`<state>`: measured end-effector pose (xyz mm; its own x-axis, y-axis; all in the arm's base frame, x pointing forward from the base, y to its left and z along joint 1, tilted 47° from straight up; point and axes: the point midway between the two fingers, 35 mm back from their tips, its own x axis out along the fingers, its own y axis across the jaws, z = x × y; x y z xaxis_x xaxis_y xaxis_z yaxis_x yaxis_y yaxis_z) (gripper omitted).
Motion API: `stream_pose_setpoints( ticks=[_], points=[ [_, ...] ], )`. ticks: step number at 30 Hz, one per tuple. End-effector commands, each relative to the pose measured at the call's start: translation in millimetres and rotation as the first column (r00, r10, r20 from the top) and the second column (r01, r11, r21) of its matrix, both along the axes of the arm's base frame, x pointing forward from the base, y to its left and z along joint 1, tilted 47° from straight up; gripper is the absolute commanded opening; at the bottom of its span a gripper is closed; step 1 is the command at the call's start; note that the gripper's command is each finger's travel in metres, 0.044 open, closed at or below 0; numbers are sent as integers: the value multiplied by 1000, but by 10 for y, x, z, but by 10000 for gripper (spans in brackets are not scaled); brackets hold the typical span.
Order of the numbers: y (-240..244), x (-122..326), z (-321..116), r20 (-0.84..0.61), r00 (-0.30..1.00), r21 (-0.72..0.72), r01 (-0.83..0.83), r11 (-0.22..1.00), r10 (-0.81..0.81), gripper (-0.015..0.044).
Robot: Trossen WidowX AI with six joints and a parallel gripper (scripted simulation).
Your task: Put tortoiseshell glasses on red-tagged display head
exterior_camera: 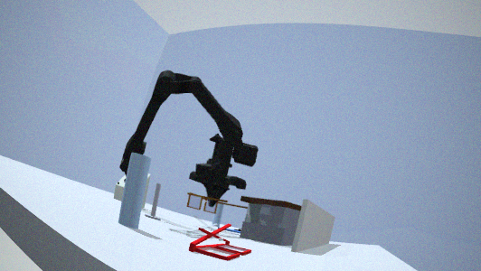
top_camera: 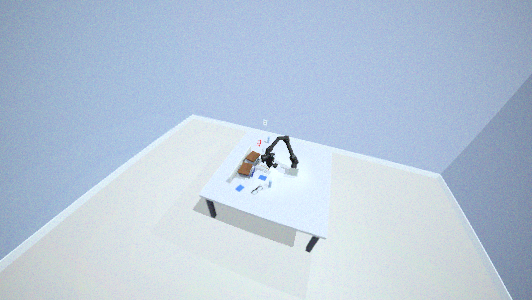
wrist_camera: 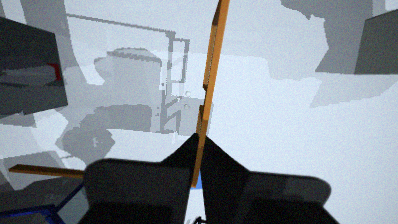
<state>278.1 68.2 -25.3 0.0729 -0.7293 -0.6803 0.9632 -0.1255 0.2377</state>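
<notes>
My gripper [top_camera: 274,165] [exterior_camera: 212,204] [wrist_camera: 198,137] is shut on the tortoiseshell glasses [exterior_camera: 235,206] [wrist_camera: 212,65], gripping the front frame by one rim, towards one end. They hang above the table, rims on one side and temples reaching towards the brown-topped heads in the exterior view. One temple shows left of the fingers in the wrist view. The two display heads [top_camera: 253,157] [top_camera: 245,169] stand side by side. A dark head block [wrist_camera: 30,92] at the wrist view's left carries a small red mark, perhaps the tag. Blue glasses [wrist_camera: 30,215] are at the nearer head. Contact between temples and head cannot be told.
A pale upright panel [exterior_camera: 312,226] stands behind the heads. Red glasses [top_camera: 259,143] [exterior_camera: 194,247] and a blue-grey cylinder [top_camera: 268,140] [exterior_camera: 136,190] stand at one end. A second cylinder [top_camera: 270,184], dark glasses [top_camera: 256,190] and blue squares [top_camera: 240,188] [top_camera: 262,178] are at the other end.
</notes>
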Motion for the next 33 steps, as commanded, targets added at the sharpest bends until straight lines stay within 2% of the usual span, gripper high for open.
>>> stream_pose_setpoints(
  ticks=[1,33],
  points=[
    [-9,26,2,-2,1000,-4,-6,1000,6,0],
    [-74,453,107,7,1000,0,-15,1000,15,0]
  ],
)
